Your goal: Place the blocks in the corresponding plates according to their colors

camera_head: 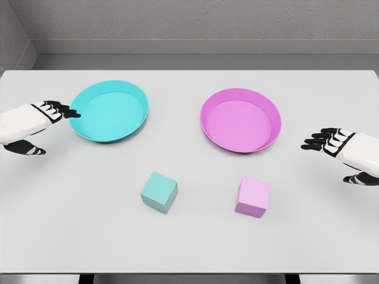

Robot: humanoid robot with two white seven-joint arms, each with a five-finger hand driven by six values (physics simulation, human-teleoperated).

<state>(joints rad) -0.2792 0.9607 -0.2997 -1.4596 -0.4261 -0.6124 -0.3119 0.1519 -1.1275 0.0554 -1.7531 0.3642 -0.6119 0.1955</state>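
- At far left, the left hand (37,125) hovers open-fingered beside the cyan plate (89,131).
- Cyan block (159,192) and pink block (252,197) sit ungrasped below the plates; each likely wants a square, top-down pinch.
- Pink plate (269,139) waits empty; the right hand (337,155) hangs open, well clear.

— Any writing, labels or numbers to read here?
— None. The blocks, the plates and the table are plain, with no brand, sign or digit showing anywhere.
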